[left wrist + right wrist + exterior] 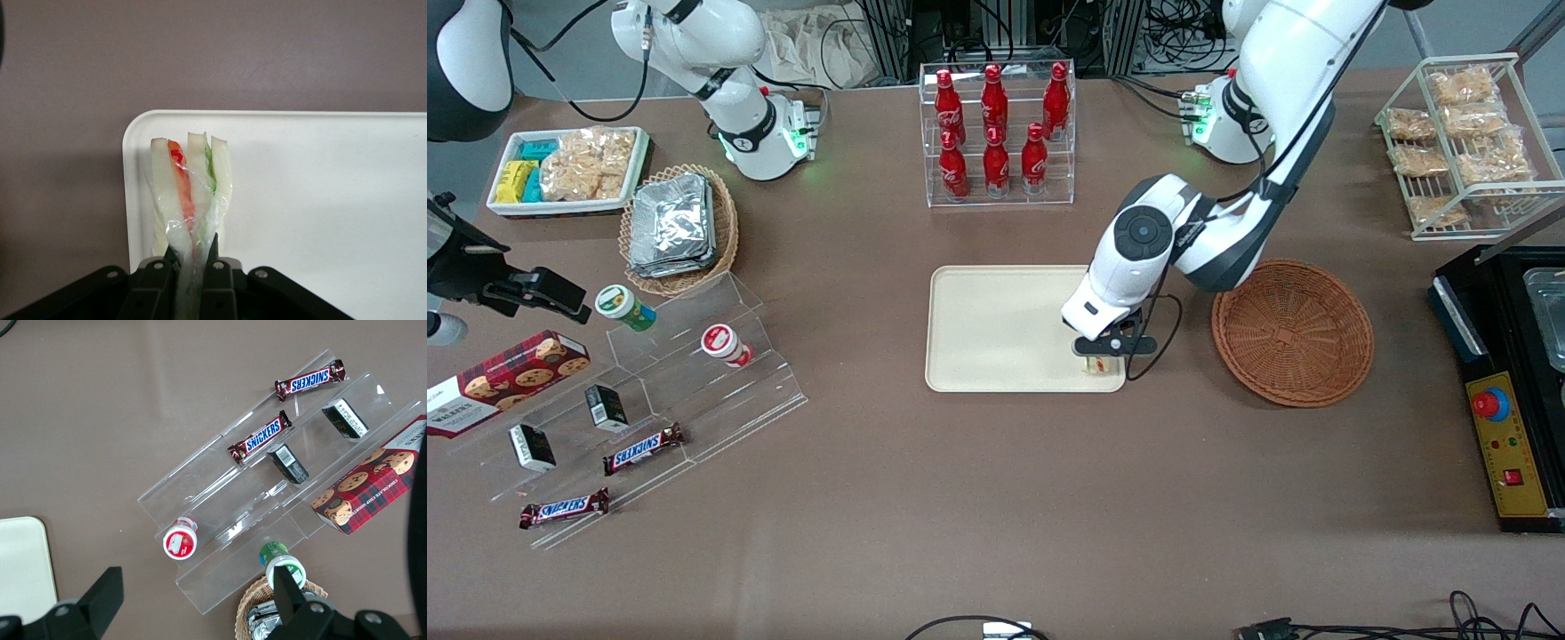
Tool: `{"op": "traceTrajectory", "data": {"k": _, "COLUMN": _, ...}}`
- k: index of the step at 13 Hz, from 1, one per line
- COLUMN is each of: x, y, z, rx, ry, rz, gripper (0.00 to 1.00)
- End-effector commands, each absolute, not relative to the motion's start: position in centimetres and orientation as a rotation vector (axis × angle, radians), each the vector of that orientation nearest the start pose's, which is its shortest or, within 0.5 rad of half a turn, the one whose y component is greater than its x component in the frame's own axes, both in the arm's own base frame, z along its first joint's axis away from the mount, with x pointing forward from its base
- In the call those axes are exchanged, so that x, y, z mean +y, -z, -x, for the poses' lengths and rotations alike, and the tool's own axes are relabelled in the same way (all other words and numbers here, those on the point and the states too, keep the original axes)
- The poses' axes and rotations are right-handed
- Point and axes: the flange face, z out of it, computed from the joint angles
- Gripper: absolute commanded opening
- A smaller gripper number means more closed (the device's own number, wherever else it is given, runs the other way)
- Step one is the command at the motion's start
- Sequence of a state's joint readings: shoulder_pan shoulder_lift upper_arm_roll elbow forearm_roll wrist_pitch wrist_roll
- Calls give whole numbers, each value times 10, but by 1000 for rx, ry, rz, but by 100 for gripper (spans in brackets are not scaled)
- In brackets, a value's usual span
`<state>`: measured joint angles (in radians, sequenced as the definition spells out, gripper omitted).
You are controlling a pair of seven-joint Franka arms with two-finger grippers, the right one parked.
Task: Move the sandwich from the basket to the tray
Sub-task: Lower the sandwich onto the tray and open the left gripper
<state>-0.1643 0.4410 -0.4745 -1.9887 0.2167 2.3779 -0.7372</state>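
The sandwich [1101,364] is a small wedge of white bread with red and green filling in clear wrap. My left gripper [1106,349] is shut on it and holds it over the cream tray [996,329], at the tray's corner nearest the front camera and the basket. In the left wrist view the black fingers [215,257] pinch the wrapped sandwich [190,193] above the rounded corner of the tray [320,200]. I cannot tell whether it touches the tray. The reddish-brown wicker basket [1294,331] stands empty beside the tray, toward the working arm's end.
A clear rack of red bottles [996,133] stands farther from the camera than the tray. A tan basket of foil packets [679,227] and a clear stepped stand with snacks [649,391] lie toward the parked arm's end. A wire rack [1463,142] and a black box [1507,382] are past the basket.
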Motion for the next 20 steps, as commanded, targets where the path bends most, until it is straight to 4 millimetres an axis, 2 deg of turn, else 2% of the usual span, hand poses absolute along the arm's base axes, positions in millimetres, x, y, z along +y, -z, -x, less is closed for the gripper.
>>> {"op": "traceTrajectory", "data": {"k": 1, "x": -354, "y": -249, "z": -500, "rx": 32, "ry": -5, "rz": 3185, "gripper": 2}}
{"op": "traceTrajectory", "data": {"k": 3, "x": -351, "y": -241, "z": -500, "rx": 21, "ry": -16, "rz": 3191, "gripper": 4}}
{"op": "traceTrajectory", "data": {"k": 4, "x": -351, "y": -240, "z": -500, "rx": 18, "ry": -17, "rz": 3193, "gripper": 15}}
{"op": "traceTrajectory", "data": {"k": 5, "x": -350, "y": -240, "z": -501, "rx": 16, "ry": -19, "rz": 3192, "gripper": 74}}
{"op": "traceTrajectory", "data": {"k": 6, "x": -349, "y": -240, "z": -500, "rx": 14, "ry": -23, "rz": 3187, "gripper": 100}}
{"op": "traceTrajectory", "data": {"k": 8, "x": -348, "y": -252, "z": -503, "rx": -42, "ry": -16, "rz": 3176, "gripper": 100}}
{"op": "traceTrajectory", "data": {"k": 9, "x": -347, "y": -271, "z": -505, "rx": -41, "ry": 4, "rz": 3159, "gripper": 100}}
{"op": "traceTrajectory", "data": {"k": 12, "x": -332, "y": -344, "z": -518, "rx": -79, "ry": 26, "rz": 3094, "gripper": 100}}
{"op": "traceTrajectory", "data": {"k": 14, "x": -331, "y": -407, "z": -523, "rx": -130, "ry": 9, "rz": 3108, "gripper": 100}}
{"op": "traceTrajectory", "data": {"k": 15, "x": -322, "y": -442, "z": -530, "rx": -124, "ry": 4, "rz": 3102, "gripper": 100}}
{"op": "traceTrajectory", "data": {"k": 17, "x": -280, "y": -509, "z": -551, "rx": -172, "ry": -44, "rz": 3061, "gripper": 100}}
{"op": "traceTrajectory", "data": {"k": 18, "x": -256, "y": -533, "z": -553, "rx": -168, "ry": -62, "rz": 3044, "gripper": 100}}
{"op": "traceTrajectory", "data": {"k": 20, "x": -188, "y": -576, "z": -556, "rx": -174, "ry": -30, "rz": 3084, "gripper": 100}}
